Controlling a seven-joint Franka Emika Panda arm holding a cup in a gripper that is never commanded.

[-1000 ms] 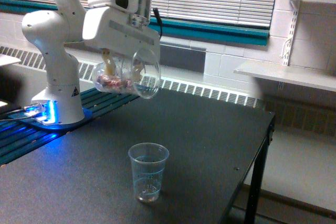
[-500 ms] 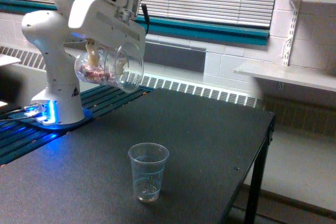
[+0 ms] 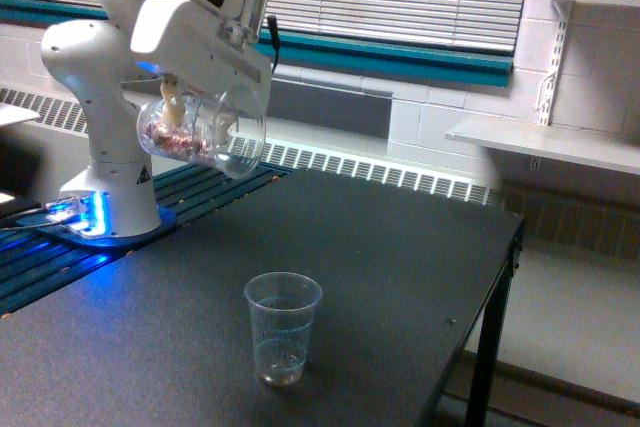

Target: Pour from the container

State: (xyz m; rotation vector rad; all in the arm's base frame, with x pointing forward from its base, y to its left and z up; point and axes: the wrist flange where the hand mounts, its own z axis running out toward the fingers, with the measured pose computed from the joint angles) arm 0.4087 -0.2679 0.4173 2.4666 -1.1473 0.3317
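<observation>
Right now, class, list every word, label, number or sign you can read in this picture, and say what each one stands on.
No words or numbers can be read.
White robot base: a small black triangular sign, symbol too blurred to make out.
Small clear tapered plastic cup: faint moulded lines, no legible text.
Wide clear cylindrical container in the gripper: no label visible.

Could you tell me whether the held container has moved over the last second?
Yes. The container has shifted toward the exterior view's left, away from above the plastic cup, nearer the arm's base.
</observation>
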